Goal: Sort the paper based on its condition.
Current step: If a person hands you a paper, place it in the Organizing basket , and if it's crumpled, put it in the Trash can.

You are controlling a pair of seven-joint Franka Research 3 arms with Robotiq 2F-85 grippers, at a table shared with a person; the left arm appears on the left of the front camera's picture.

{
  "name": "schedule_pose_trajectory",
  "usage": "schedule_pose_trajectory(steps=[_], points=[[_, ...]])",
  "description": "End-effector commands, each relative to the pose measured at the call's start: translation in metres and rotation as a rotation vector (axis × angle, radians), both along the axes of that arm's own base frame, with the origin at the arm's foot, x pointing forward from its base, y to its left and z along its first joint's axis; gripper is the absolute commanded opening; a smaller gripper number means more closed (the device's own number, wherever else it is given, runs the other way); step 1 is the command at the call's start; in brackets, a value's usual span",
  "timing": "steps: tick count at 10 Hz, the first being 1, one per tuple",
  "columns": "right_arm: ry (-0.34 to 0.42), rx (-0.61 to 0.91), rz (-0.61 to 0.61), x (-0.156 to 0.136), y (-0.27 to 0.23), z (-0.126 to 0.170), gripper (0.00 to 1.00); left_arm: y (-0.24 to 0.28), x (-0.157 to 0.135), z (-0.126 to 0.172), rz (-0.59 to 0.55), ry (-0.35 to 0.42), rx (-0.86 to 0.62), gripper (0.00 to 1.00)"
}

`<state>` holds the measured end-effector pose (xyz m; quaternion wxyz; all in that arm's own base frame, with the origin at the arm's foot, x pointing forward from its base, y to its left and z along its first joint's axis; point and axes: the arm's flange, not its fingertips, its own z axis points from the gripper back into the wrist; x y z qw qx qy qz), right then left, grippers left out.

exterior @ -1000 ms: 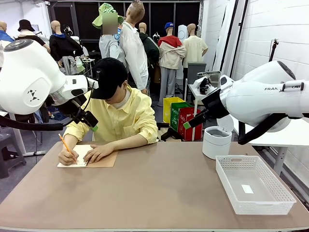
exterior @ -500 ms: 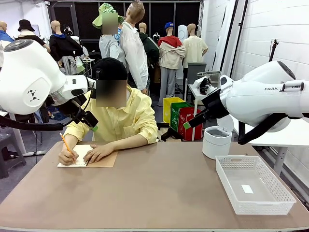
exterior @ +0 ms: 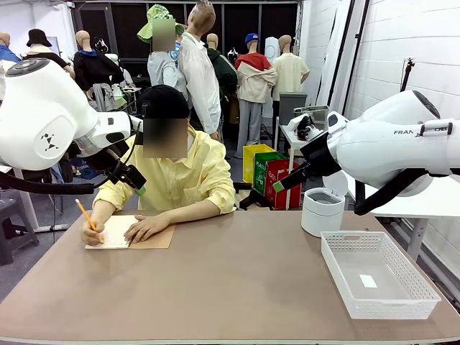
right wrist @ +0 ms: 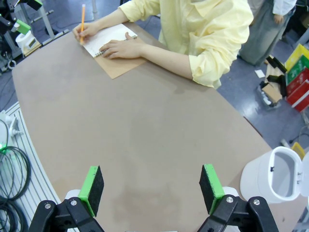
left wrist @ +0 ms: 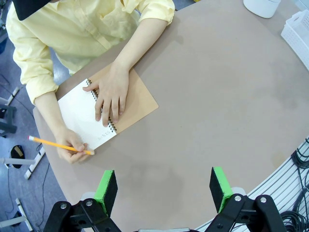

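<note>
pre-sort wait: left gripper (left wrist: pixel 163 182) & right gripper (right wrist: pixel 150 186) hover w/ jaws spread wide, empty; paper (exterior: pixel 113 231) is a page still in the notebook (exterior: pixel 154 238) under the person's hand (exterior: pixel 147 228), far left; nxt needs it handed over & its cond. judged.

Robot lab: Franka arm (exterior: pixel 402 147), table (exterior: pixel 230 287), block wall (exterior: pixel 410 43).
</note>
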<state>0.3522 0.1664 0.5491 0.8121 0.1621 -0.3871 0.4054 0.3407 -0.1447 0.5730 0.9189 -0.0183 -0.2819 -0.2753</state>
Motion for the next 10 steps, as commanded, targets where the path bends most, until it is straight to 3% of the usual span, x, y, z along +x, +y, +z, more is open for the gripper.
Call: schedule_pose_trajectory(steps=[1,10], points=[[0.007,0.003,0.002,-0.0006,-0.0002,-0.0008,1.0,0.0012,0.0013,-0.0021,-0.008,-0.011,-0.001,1.0],[0.007,0.003,0.002,-0.0006,-0.0002,-0.0008,1.0,0.0012,0.0013,-0.0021,-0.008,-0.011,-0.001,1.0]])
